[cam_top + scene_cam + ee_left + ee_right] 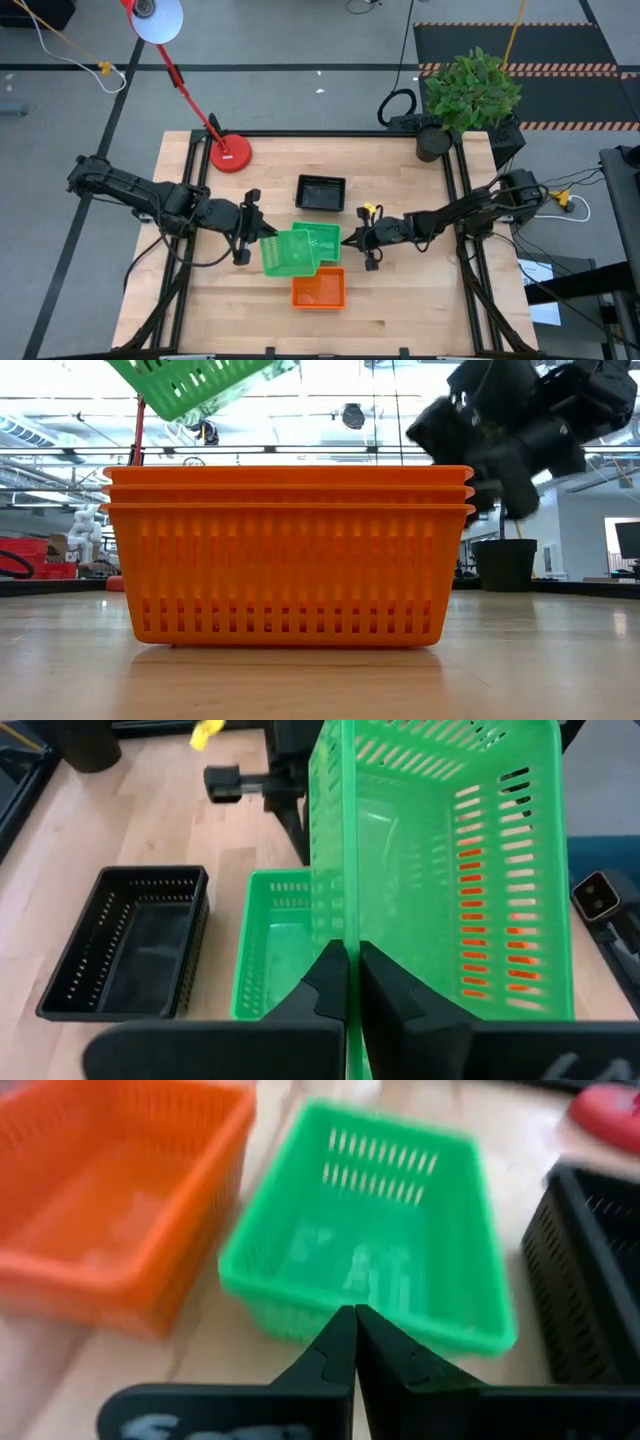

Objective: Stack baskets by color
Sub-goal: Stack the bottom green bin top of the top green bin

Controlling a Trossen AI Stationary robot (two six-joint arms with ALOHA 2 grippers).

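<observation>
**Green basket up in the air**

Green basket (283, 253) hangs tilted, its wall pinched by the left gripper (250, 232), above another green one (322, 240). Orange stack (319, 290) sits nearby. Right gripper (356, 240) has fingers pressed together, empty.

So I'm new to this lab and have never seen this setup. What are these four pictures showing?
It is a robot with two dark arms at a wooden table, each ending in a two-finger gripper. One picture looks straight down, one looks level across the tabletop, and two come from cameras on the wrists. The left gripper is shut on the wall of a green basket, lifted and tilted above a second green basket on the table. The right gripper is shut and empty beside that one. Also on the table: three nested orange baskets, a black basket, a red lamp and a potted plant.
</observation>
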